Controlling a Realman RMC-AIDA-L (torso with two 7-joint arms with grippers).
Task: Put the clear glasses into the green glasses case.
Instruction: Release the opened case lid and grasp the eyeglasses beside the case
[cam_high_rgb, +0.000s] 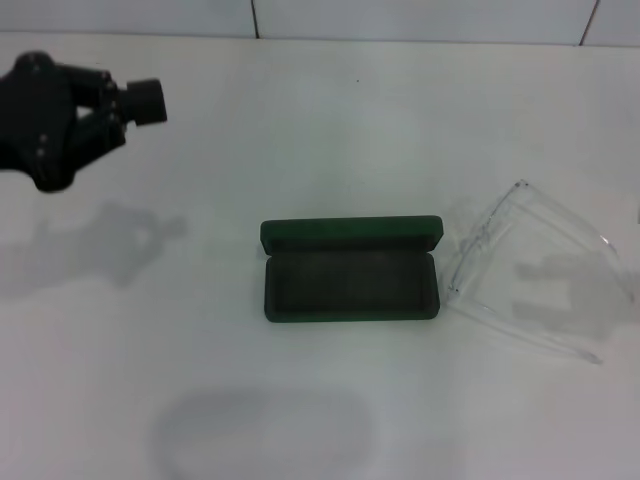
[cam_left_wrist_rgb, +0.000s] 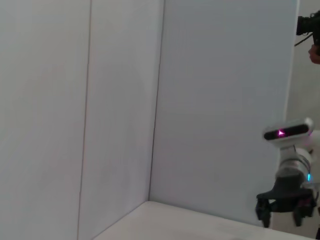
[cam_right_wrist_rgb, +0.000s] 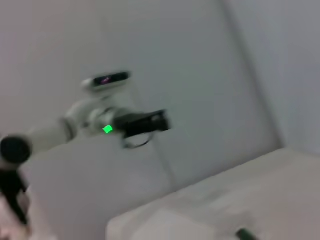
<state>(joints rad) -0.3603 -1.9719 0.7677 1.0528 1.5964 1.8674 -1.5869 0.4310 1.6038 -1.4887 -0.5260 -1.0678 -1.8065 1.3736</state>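
Observation:
The green glasses case (cam_high_rgb: 350, 272) lies open in the middle of the white table, its lid standing along the far side and its dark lining bare. The clear glasses (cam_high_rgb: 535, 270) rest on the table just right of the case, their arms unfolded, touching nothing else. My left gripper (cam_high_rgb: 140, 102) hovers high at the far left, well away from both. The right gripper (cam_left_wrist_rgb: 285, 210) shows only in the left wrist view, hanging above the table with its fingers spread apart and nothing between them. A sliver of the case (cam_right_wrist_rgb: 245, 233) shows in the right wrist view.
The white table (cam_high_rgb: 320, 120) is backed by pale wall panels. Shadows of the arms fall on it at the left and over the glasses.

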